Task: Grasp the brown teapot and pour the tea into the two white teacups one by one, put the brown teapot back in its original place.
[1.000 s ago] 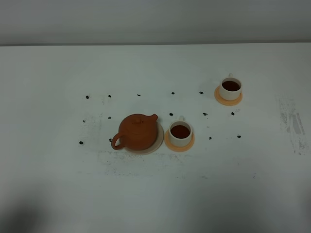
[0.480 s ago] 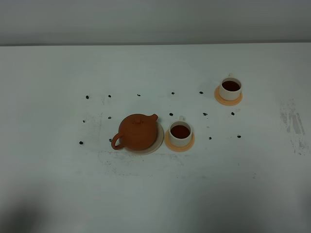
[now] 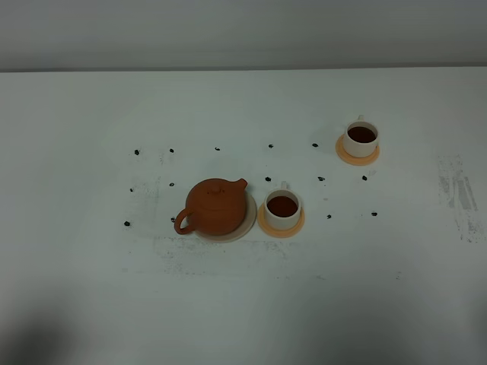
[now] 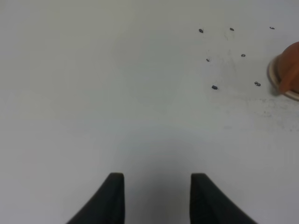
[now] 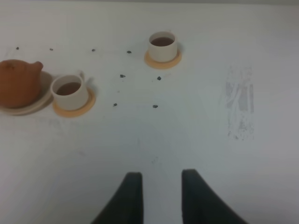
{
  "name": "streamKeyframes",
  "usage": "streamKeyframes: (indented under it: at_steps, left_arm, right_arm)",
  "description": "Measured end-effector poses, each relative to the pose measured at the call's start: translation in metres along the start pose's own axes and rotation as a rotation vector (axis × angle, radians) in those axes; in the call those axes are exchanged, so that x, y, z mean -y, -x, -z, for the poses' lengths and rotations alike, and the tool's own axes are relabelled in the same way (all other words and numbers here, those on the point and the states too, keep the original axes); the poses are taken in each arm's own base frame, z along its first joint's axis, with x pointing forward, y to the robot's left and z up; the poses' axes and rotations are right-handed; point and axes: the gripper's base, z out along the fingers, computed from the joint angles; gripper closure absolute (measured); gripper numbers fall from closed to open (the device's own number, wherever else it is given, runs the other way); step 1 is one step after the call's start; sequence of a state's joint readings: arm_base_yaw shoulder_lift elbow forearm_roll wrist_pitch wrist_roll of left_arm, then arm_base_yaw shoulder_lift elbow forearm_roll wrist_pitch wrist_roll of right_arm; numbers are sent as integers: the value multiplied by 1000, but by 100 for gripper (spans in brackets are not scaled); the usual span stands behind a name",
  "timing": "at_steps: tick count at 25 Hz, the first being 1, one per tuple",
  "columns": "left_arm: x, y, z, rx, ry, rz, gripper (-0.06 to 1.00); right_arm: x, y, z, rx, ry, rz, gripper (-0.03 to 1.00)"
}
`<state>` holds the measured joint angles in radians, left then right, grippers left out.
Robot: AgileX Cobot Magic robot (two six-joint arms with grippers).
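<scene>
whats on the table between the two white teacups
Between the near cream-white cylindrical teacup and the far one, the exterior high view shows only bare white tabletop with small dark specks; nothing larger.

Brown teapot on beige disc; two teacups full, on orange coasters; right gripper empty.

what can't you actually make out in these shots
- Squat reddish-brown clay teapot: left wrist view's edge cuts off all but a sliver.
- Its tea level: closed lid hides it in the high view.
- Small dark specks on the white table: too small to identify.
- Both arms: outside the high view; only finger tips show in wrist views.
</scene>
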<state>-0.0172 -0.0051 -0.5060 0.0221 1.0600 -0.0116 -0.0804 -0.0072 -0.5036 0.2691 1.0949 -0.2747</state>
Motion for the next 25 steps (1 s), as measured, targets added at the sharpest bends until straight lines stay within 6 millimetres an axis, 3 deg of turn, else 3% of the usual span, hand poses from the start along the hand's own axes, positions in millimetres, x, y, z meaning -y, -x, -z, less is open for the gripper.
streamKeyframes:
  at_steps: [25]
  left_arm:
    - [0, 0, 0, 0, 0, 0, 58]
  right_arm:
    - [0, 0, 0, 0, 0, 0, 74]
